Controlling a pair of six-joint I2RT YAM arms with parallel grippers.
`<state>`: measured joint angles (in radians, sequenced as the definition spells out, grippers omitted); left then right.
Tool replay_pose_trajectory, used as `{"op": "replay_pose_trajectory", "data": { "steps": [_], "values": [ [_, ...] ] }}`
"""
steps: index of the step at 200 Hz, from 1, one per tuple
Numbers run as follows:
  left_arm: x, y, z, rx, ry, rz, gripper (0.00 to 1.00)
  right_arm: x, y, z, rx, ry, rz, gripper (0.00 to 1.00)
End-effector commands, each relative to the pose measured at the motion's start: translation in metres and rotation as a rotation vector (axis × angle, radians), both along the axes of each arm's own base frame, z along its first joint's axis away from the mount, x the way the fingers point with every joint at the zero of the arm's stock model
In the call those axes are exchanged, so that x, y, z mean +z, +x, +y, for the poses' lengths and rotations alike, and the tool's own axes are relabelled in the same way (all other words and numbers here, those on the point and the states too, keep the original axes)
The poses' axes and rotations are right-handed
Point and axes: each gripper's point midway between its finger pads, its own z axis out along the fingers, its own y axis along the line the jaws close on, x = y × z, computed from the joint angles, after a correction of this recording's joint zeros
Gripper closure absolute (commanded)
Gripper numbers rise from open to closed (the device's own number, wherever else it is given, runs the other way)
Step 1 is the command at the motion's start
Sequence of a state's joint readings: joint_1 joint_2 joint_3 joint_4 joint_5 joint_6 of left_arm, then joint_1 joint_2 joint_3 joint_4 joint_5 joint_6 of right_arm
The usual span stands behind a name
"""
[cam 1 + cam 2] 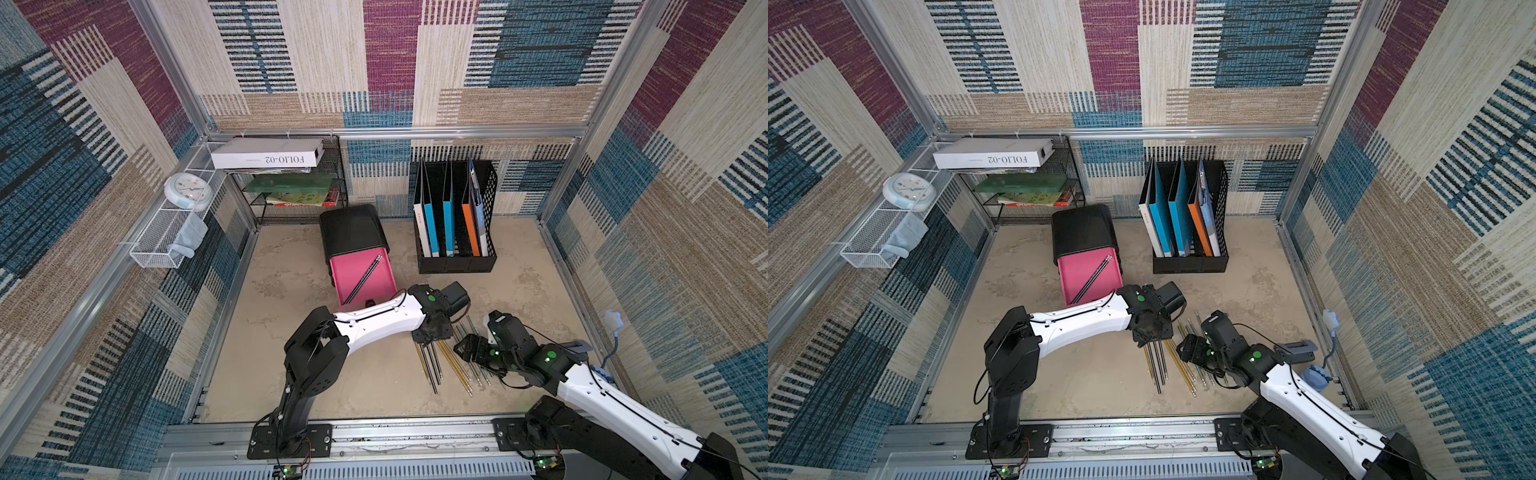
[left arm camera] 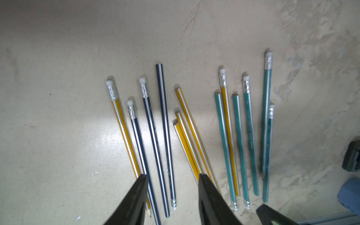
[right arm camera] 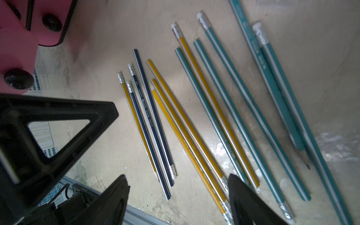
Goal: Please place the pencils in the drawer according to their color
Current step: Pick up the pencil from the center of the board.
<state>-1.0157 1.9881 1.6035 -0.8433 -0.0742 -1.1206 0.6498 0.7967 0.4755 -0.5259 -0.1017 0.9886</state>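
Our left tool point(image 2: 172, 176) hangs low over the pencils point(image 2: 251, 136) scattered on the bench point(image 2: 58, 126). Its jaws are partly open and empty, straddling the dark pencils point(image 2: 166, 132), with a yellow pencil point(image 2: 126, 136) just beside one finger. Our right tool point(image 3: 177, 176) stands wide open, holding nothing, near the teal pencils point(image 3: 248, 97). One pink drawer point(image 1: 347, 270) is pulled out, and a dark pair point(image 1: 365, 276) already lies in it. We judge the dark pencils are being sorted. Next we must pinch one alone, clear of the yellow, and carry it to that drawer.
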Motion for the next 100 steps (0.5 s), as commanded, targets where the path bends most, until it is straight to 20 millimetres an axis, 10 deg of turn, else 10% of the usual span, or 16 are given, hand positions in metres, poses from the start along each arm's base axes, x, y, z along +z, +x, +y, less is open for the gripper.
{"op": "replay_pose_trajectory", "data": {
  "steps": [1, 100],
  "values": [
    [-0.005, -0.002, 0.009, 0.049, 0.011, 0.003, 0.55, -0.005, -0.005, -0.005, -0.021, -0.006, 0.021, 0.17],
    [-0.022, 0.022, 0.02, 0.083, 0.018, -0.015, 0.66, -0.005, -0.003, -0.004, -0.01, -0.01, 0.014, 0.16]
  ]
}}
